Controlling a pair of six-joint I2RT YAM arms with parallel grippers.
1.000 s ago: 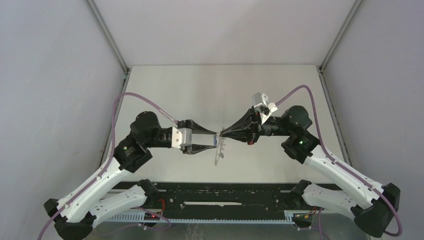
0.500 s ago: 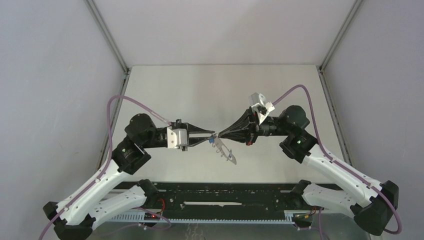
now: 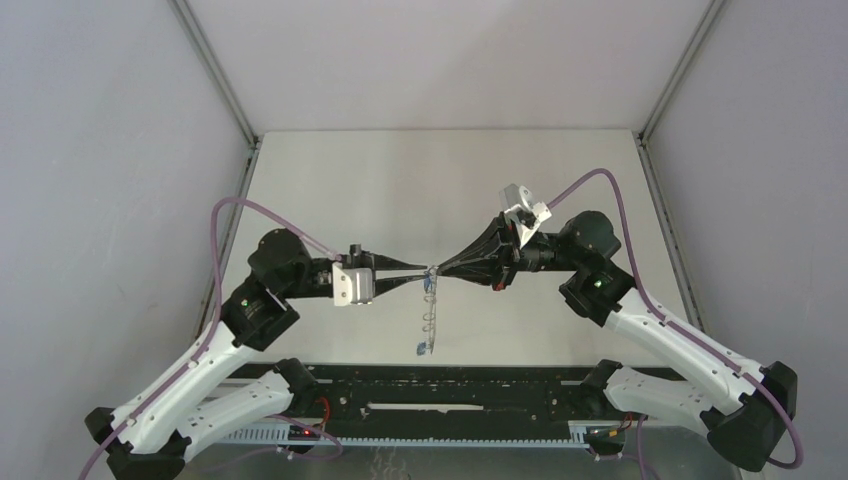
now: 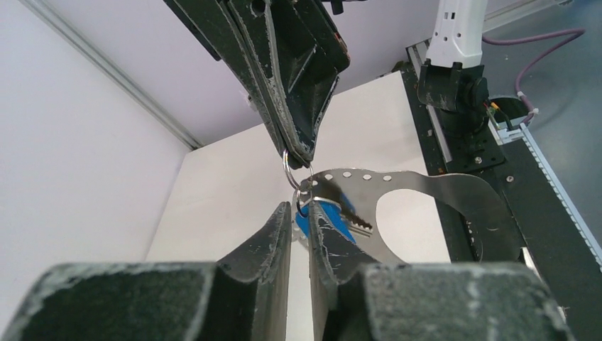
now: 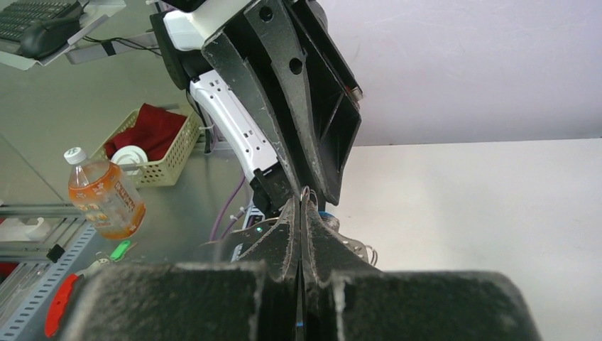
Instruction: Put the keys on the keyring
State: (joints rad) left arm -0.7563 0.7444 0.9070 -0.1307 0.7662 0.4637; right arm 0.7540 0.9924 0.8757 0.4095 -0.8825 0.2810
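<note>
Grey metal hangs in mid-air between your two arms: the keyring (image 3: pixel 428 322) dangles edge-on from the spot where both grippers meet, above the table (image 3: pixel 400 180). Your right gripper (image 3: pixel 437 269) comes in from the right with its fingers pressed flat together. The left wrist camera shows what they bite: a small wire ring (image 4: pixel 292 170), pinched at the very tips. From that ring the keyring swings out as a flat band, with a row of little holes along its upper edge and a wide opening in the middle.

Your left gripper (image 4: pixel 300 214) faces the right one tip to tip, fingers drawn in to a narrow slit. A blue-tagged key (image 4: pixel 332 219) sits right there. Its tag shows in the slit and just past the finger, and its toothed blade lies across the face of the band. You do not have that key nipped between the pads yet; they are still slightly apart.

Down at the keyring's low end, the overhead view shows a bluish speck, too small to call. Both arms reach inward, roughly level with each other.
</note>
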